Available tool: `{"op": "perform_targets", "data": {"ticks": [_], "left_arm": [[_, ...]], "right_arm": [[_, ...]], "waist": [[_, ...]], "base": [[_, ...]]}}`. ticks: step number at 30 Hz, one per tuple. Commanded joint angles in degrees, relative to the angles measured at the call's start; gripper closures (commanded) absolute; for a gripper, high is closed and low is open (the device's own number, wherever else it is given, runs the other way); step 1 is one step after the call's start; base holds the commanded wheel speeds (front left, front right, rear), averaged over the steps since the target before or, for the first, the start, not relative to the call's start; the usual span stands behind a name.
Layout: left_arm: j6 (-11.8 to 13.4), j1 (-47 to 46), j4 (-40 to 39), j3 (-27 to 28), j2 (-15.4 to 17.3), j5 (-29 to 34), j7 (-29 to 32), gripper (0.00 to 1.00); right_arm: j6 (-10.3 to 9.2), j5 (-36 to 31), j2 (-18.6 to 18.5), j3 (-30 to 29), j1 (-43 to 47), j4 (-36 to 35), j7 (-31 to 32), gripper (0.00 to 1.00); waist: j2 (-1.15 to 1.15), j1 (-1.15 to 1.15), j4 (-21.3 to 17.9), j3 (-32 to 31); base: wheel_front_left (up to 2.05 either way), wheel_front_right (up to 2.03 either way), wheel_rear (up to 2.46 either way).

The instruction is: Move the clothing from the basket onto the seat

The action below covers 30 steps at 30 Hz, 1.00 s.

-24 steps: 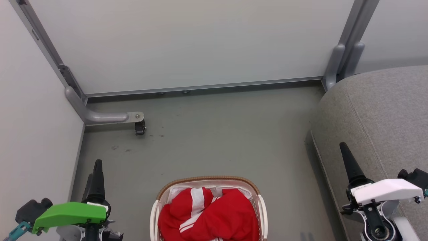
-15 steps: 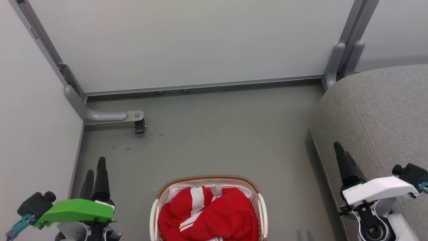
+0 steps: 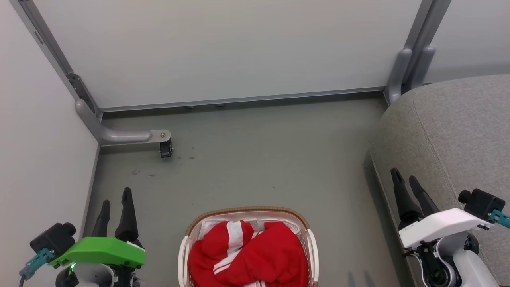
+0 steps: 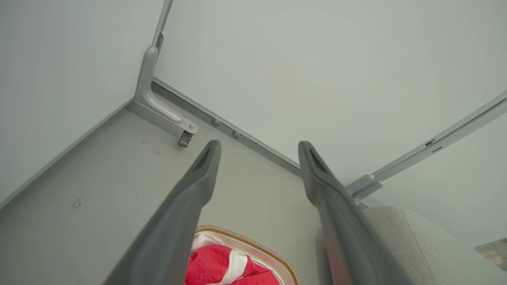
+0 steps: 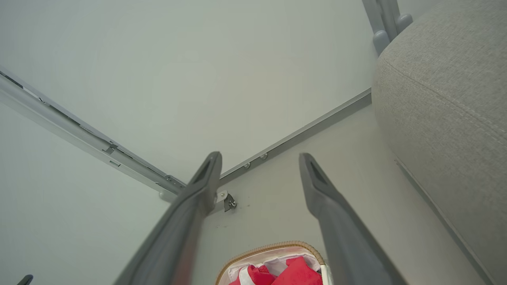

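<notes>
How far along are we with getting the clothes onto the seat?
Nothing looks done: the red clothing lies heaped in the basket, and none shows on the visible part of the seat. Nothing is in hand: the left hand and right hand hover open and empty beside the basket. Left: grasp the clothing, lift it out, lay it on the seat.

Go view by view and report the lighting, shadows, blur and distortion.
Head view: flat, even light, no glare; a soft shadow lies on the floor along the seat; the clothing is sharp. Left wrist view: the left gripper is blurred up close, and the wall rail is slightly bowed by the wide lens. Right wrist view: the right gripper is equally soft, the seat weave crisp.
</notes>
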Motion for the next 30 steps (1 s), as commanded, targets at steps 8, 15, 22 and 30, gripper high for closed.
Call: {"op": "perform_targets", "data": {"ticks": [8,15,22,30], "left_arm": [[0.73,-0.49,-0.82,-0.84,0.56,7.18,-1.76,0.00],[0.96,0.23,-0.89,-1.55,0.57,11.69,-2.83,0.00],[1.03,0.68,-0.76,-2.15,0.43,15.93,-3.88,0.00],[0.88,1.24,-0.51,-2.65,0.33,20.40,-5.04,0.00]], "right_arm": [[0.03,-7.60,-0.71,0.43,-1.01,-0.29,-1.82,0.00],[0.02,-12.19,-0.65,0.75,-0.61,0.02,-2.89,0.00],[0.02,-16.88,-0.77,0.71,-0.27,0.32,-3.94,0.00],[0.03,-22.08,-0.61,0.27,-0.05,0.96,-5.09,0.00]], "waist": [[0.00,0.00,-0.02,-0.17],[0.00,0.00,-0.20,-0.20],[0.00,0.00,-0.21,-0.33],[0.00,0.00,-0.22,-0.44]], "base": [[0.00,0.00,0.00],[0.00,0.00,0.00],[0.00,0.00,0.00],[0.00,0.00,0.00]]}}
